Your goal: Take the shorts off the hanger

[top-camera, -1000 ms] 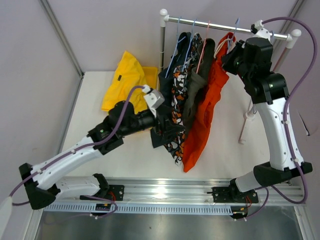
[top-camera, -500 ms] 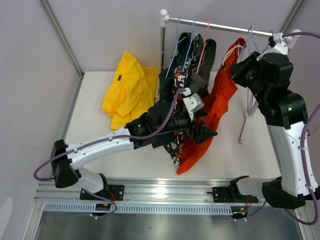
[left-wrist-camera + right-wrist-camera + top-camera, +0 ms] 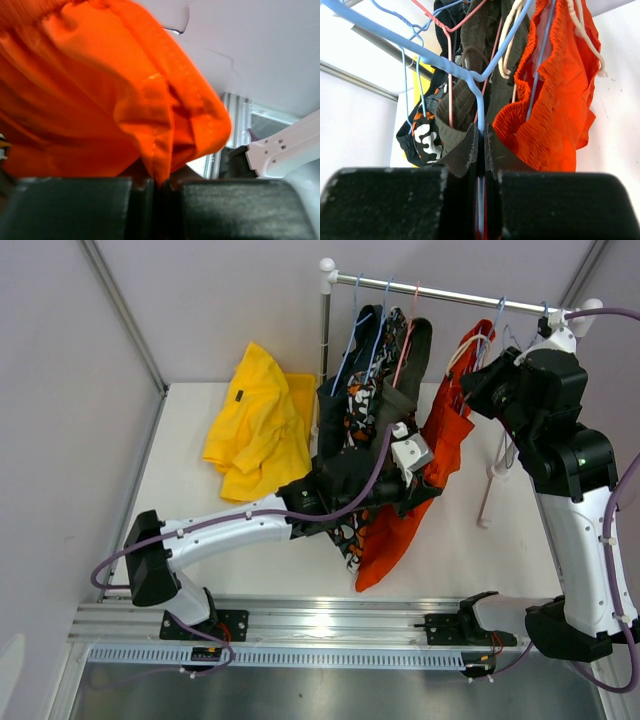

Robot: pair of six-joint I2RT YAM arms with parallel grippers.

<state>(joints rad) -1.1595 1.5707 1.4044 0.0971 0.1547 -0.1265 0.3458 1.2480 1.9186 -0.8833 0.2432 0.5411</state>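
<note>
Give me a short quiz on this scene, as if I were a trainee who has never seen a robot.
1. True or false: the yellow shorts hang from the rail.
2. What is pinched in the left tool? A, the yellow shorts. B, the orange-red shorts. C, the rail.
3. Fill the gap: the right tool is shut on a thin blue wire ____.

Key
1. False: they lie on the table.
2. B.
3. hanger.
</note>
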